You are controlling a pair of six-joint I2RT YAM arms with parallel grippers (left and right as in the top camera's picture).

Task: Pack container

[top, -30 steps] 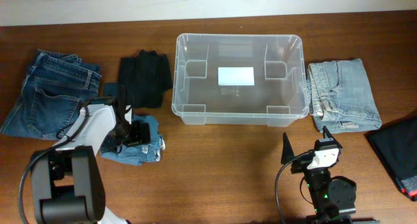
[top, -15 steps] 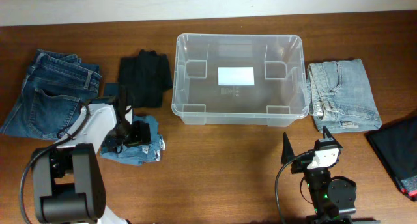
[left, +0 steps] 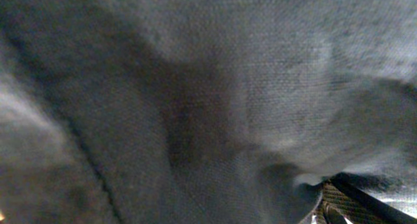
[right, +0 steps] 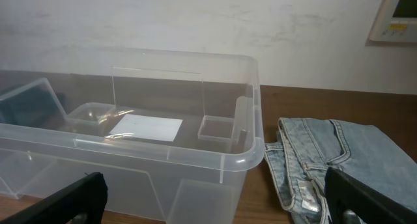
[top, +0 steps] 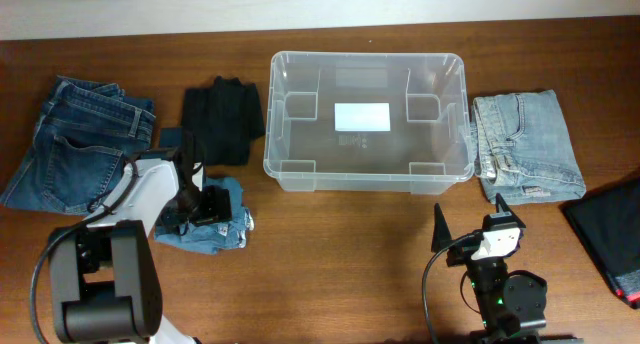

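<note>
The brown tabletop (top: 340,264) carries the container (top: 365,55) at the middle rear. The container holds nothing, only the white label (top: 361,117) on its base. Dark jeans (top: 80,144) lie at the far left, light jeans (top: 525,149) lie just beside the container's right wall, and a black garment (top: 222,119) lies near its left wall. The left gripper (top: 190,209) is pressed into a small denim piece (top: 215,229). Cloth fills its camera, but it is open. The right gripper (right: 213,185) is spread wide and holds nothing, in front of the container. I judge that the first pick is not yet in hand. The next move needs a firm hold, then a lift over the rim.
</note>
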